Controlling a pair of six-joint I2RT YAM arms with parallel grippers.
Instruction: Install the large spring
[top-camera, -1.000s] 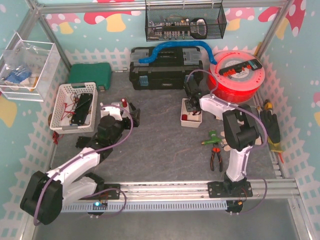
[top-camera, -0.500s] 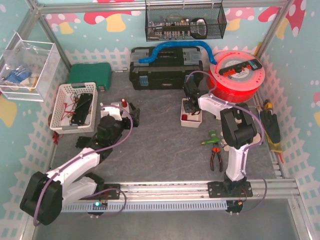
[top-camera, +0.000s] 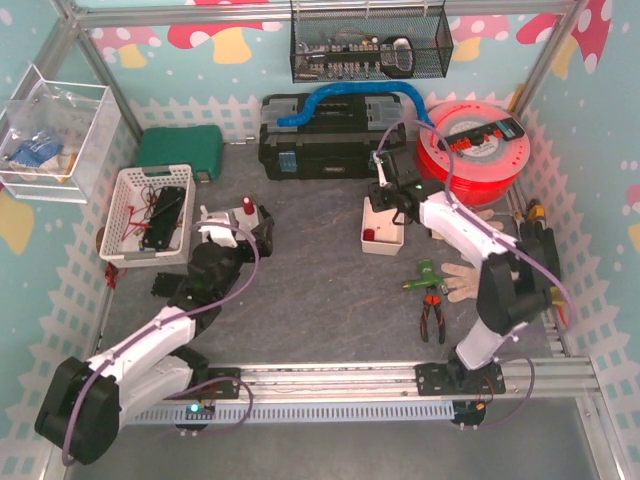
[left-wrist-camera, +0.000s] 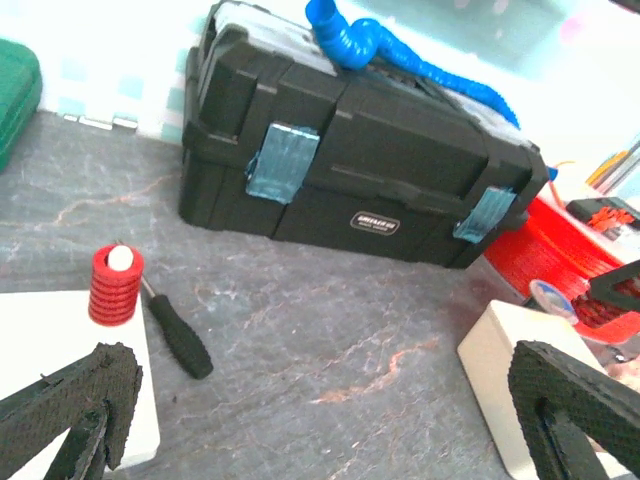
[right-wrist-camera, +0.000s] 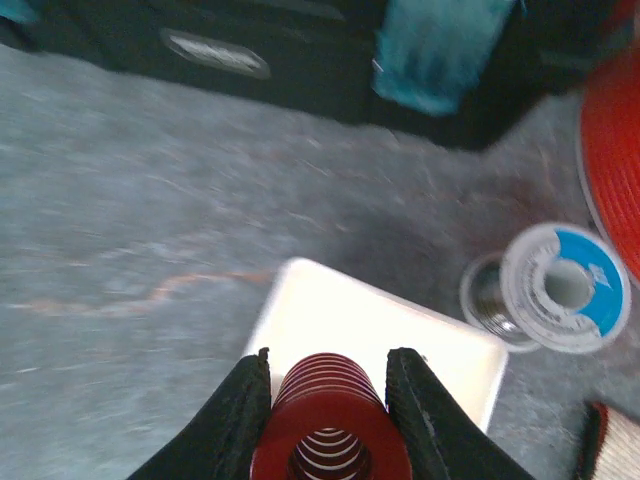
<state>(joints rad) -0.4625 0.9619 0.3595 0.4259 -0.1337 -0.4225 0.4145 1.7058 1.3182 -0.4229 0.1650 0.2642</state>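
Observation:
The large spring (right-wrist-camera: 330, 420), a bright red ribbed coil, is seen end-on in the right wrist view. My right gripper (right-wrist-camera: 328, 365) is shut on it, one black finger on each side. It hangs over the white tray (right-wrist-camera: 400, 330), and from above the right gripper (top-camera: 388, 197) is over the tray's (top-camera: 366, 222) far end. A small red piece (top-camera: 370, 236) lies in the tray. My left gripper (left-wrist-camera: 320, 420) stands wide open over bare table, empty. A short red spring (left-wrist-camera: 116, 285) sits on a peg on a white block (left-wrist-camera: 60, 350) beside its left finger.
A black toolbox (top-camera: 333, 135) with a blue hose stands at the back, with a red filament spool (top-camera: 472, 150) to its right. A solder reel (right-wrist-camera: 560, 285) lies beside the tray. A black screwdriver (left-wrist-camera: 175, 330), pliers (top-camera: 432, 315), a glove (top-camera: 465, 280) and a white basket (top-camera: 150, 212) are around.
My right gripper has closed on the large spring and risen from inside the tray, its arm swinging out to the right. The left arm shifted slightly.

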